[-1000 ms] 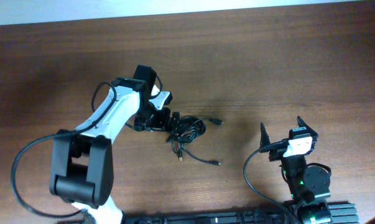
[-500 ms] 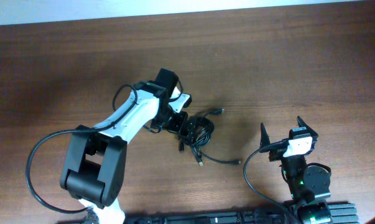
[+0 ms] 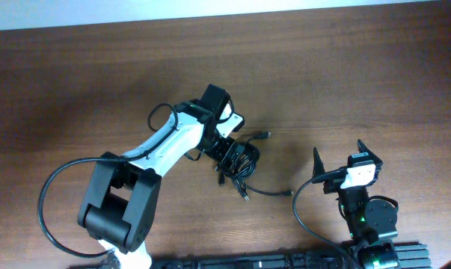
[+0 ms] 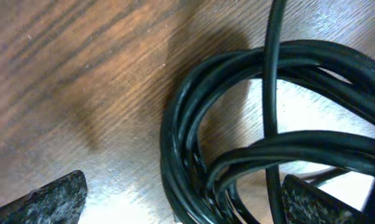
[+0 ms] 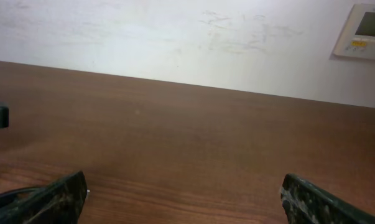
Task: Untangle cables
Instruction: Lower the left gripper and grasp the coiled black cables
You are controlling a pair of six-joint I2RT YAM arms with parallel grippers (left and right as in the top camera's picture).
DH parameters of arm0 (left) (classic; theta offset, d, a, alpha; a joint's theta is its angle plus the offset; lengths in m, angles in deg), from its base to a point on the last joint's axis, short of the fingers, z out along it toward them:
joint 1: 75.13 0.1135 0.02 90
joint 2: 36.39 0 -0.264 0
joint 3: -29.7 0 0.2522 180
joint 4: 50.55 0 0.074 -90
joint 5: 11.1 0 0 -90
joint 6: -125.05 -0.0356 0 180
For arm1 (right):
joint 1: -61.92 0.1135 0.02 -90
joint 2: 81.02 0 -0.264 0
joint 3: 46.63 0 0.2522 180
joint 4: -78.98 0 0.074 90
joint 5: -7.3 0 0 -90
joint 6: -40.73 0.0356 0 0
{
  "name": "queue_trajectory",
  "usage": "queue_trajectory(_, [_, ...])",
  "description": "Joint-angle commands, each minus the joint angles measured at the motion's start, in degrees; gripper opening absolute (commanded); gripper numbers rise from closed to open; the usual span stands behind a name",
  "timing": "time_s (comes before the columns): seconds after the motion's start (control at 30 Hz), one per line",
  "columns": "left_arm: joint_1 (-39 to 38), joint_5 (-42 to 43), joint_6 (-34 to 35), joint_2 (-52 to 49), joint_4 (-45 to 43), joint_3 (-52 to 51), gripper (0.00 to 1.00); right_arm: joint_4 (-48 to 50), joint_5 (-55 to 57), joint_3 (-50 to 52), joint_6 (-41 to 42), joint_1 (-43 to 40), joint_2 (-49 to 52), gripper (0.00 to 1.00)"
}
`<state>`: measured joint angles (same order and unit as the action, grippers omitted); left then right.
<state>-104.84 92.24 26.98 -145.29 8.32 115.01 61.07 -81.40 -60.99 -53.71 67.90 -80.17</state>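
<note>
Left tool (image 3: 229, 155) over cables (image 4: 178, 137); only wrist view shows fingers (image 4: 50, 196), apparently apart.

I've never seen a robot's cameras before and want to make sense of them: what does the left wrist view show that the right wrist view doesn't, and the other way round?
Only the left wrist view shows the cables close up, a coil of black cord lying between the fingers of the open left gripper. Only the right wrist view shows a pale wall with a small wall panel beyond the far edge of the table, seen past the open right gripper. Both show brown wooden tabletop and two dark fingertips in the bottom corners.
</note>
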Motion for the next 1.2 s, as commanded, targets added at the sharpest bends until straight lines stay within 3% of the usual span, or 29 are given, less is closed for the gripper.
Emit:
queue_trajectory(0.0, [-0.02,-2.25,-4.28,-0.81,-1.64,-1.64,0.99,-0.42,0.87,0.28,0.26,-0.39,-0.42,0.99])
queue_trajectory(0.33, [-3.1,-1.6,-4.24,-0.83,-13.05,-9.14,1.0,-0.39,0.9,0.28,0.26,-0.39,-0.42,0.99])
queue_trajectory(0.57, [-4.07,-1.6,-3.98,-0.83,-17.88,-10.45,0.51,-0.39,0.9,0.28,0.26,-0.39,-0.42,0.99])
queue_trajectory(0.67, [-4.15,-1.62,-3.26,-0.81,-17.9,-10.45,0.12,-0.39,0.9,0.28,0.26,-0.39,-0.42,0.99])
queue_trajectory(0.73, [-4.15,-1.6,-1.22,-0.81,-18.73,-10.45,0.0,-0.39,0.87,0.28,0.26,-0.39,-0.42,0.99])
queue_trajectory(0.87, [-4.15,-1.62,3.89,-0.46,-19.78,-8.87,0.0,-0.39,0.87,0.28,0.26,-0.39,-0.42,0.99])
queue_trajectory(1.17, [-4.15,-1.62,3.91,11.93,-17.86,-5.6,0.0,-0.39,0.87,0.28,0.26,-0.39,-0.42,0.99])
